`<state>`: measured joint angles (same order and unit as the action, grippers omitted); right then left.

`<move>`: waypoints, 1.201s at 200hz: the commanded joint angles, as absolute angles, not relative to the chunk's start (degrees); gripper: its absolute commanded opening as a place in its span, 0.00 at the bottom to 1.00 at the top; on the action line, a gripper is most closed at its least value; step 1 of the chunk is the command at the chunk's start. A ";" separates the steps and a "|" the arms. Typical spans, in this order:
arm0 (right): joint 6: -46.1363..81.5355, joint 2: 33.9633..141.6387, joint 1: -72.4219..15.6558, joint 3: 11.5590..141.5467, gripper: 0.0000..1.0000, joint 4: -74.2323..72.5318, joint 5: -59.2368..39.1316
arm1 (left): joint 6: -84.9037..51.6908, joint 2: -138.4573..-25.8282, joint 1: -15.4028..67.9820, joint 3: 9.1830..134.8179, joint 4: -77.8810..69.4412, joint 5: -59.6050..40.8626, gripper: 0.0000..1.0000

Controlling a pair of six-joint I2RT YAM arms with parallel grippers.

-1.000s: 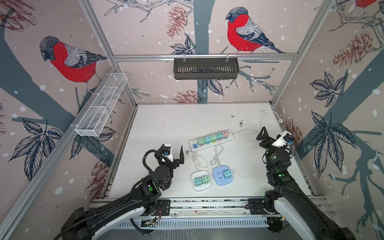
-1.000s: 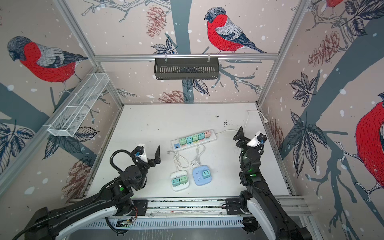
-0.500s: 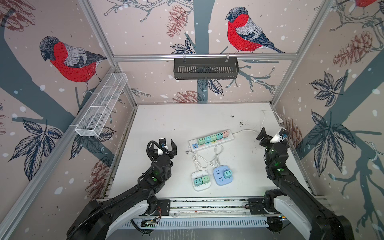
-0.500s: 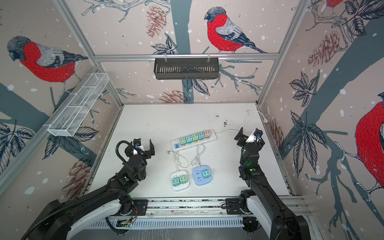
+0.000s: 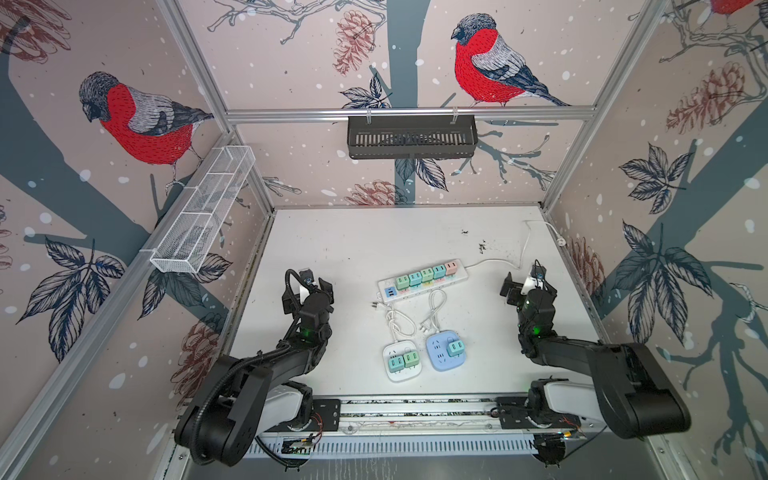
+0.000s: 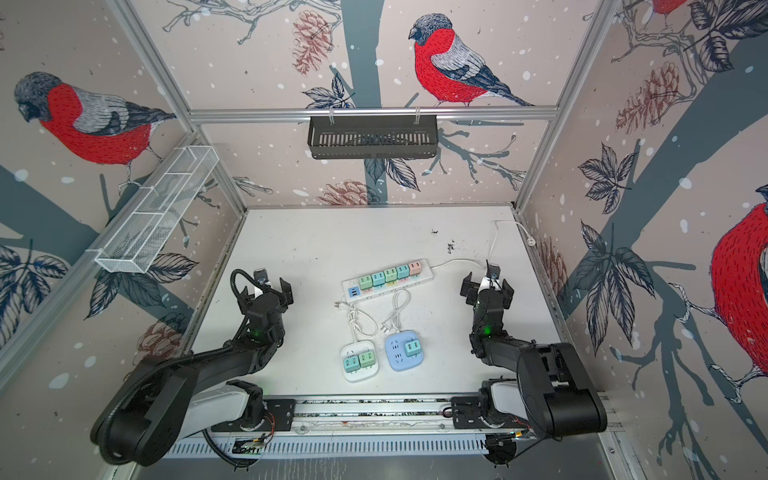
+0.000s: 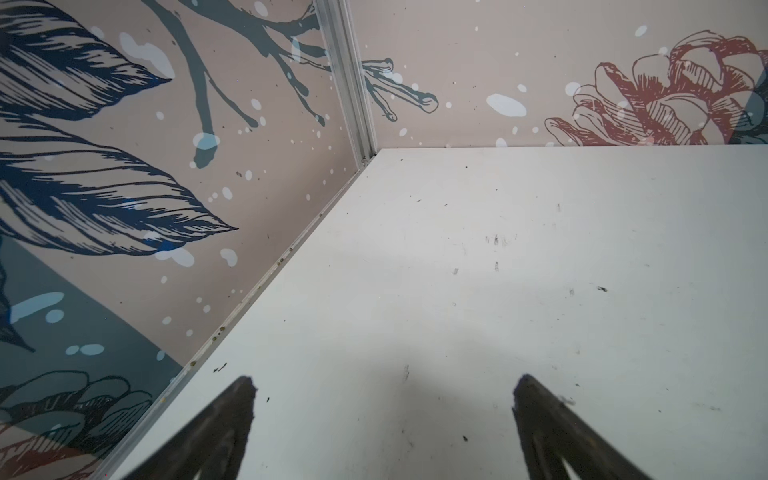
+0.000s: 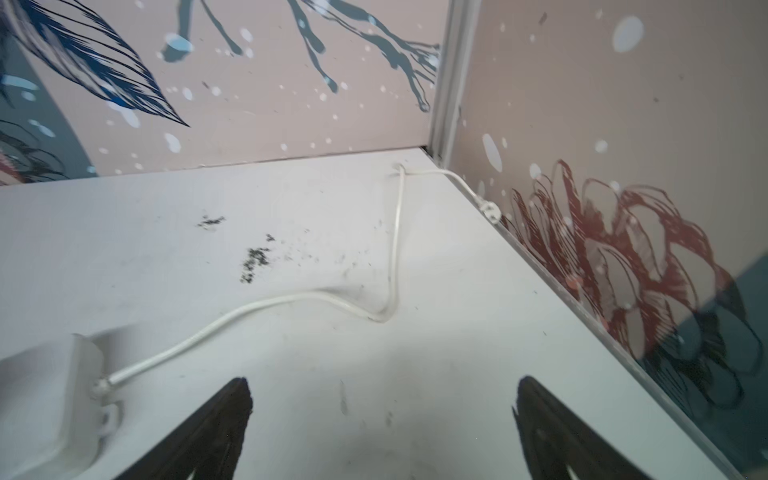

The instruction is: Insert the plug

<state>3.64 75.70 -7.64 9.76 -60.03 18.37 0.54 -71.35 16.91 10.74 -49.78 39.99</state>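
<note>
A white power strip (image 5: 422,278) lies mid-table with several coloured adapters plugged in. Near the front sit a white socket block (image 5: 401,360) and a blue socket block (image 5: 448,350). Each has a short white cord ending in a loose plug, the white block's plug (image 5: 375,305) and the blue block's plug (image 5: 424,327), both lying on the table. My left gripper (image 5: 306,291) (image 7: 386,380) is open and empty over bare table, left of the strip. My right gripper (image 5: 528,286) (image 8: 383,380) is open and empty, right of the strip's cord end (image 8: 45,395).
The strip's long white cord (image 8: 291,298) loops over the table to the back right corner, where its plug (image 5: 561,241) lies by the wall. A black basket (image 5: 411,137) hangs on the back wall and a white wire rack (image 5: 203,208) on the left wall.
Both grippers have turned at the wrist and now stand level, facing the back wall. The left gripper has drawn back to the left, away from the strip. Both stay open and empty.
</note>
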 commanded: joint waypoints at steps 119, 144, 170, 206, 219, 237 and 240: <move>1.35 86.10 -3.92 11.26 1.00 -73.06 10.35 | -1.72 -84.66 6.15 10.38 -73.12 19.80 0.96; 2.10 86.06 -2.63 12.21 1.00 -71.35 8.34 | -0.88 -88.90 5.54 12.55 -75.47 21.18 0.97; 3.24 86.01 -2.23 13.18 1.00 -69.18 9.09 | -2.37 -86.90 5.36 14.80 -68.03 21.09 0.99; 3.26 85.97 -2.20 13.19 1.00 -69.10 9.10 | -2.64 -86.40 5.36 15.04 -66.68 20.92 0.99; 3.25 86.00 -2.20 13.18 1.00 -69.09 9.08 | -2.64 -86.49 5.36 15.08 -66.77 20.93 0.99; 3.25 85.95 -2.20 13.18 0.99 -68.99 9.05 | -2.64 -86.53 5.27 15.22 -66.71 20.86 0.99; 3.25 85.96 -2.24 13.18 1.00 -68.99 9.05 | -2.64 -86.49 5.27 15.22 -66.71 20.91 0.99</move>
